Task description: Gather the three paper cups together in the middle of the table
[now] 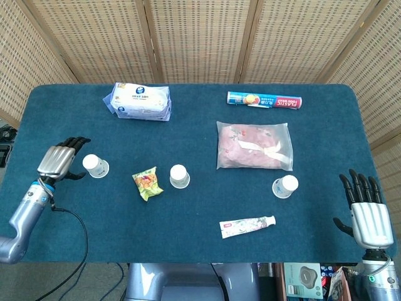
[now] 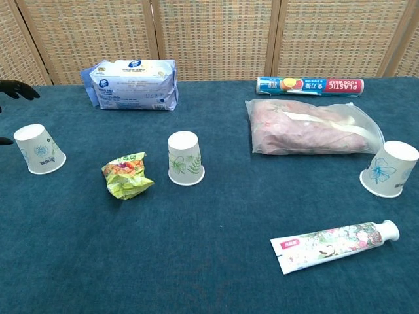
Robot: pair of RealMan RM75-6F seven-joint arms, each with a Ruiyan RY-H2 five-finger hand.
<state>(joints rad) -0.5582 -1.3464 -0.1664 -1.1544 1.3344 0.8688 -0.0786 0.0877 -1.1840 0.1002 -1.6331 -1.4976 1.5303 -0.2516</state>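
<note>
Three white paper cups stand upside down on the blue table. The left cup [image 1: 95, 165] [image 2: 38, 150] is at the left side, the middle cup [image 1: 179, 176] [image 2: 185, 158] near the centre, the right cup [image 1: 286, 186] [image 2: 389, 169] at the right. My left hand [image 1: 59, 159] hovers open just left of the left cup, fingers spread toward it, apart from it; only its fingertips [image 2: 18, 89] show at the chest view's left edge. My right hand [image 1: 366, 210] is open at the table's right front corner, well clear of the right cup.
A crumpled snack packet [image 1: 147, 184] lies between the left and middle cups. A toothpaste tube [image 1: 247, 224] lies at the front, a pink-filled clear bag [image 1: 254, 145] right of centre, a wipes pack [image 1: 139, 101] and a plastic wrap box [image 1: 264, 100] at the back.
</note>
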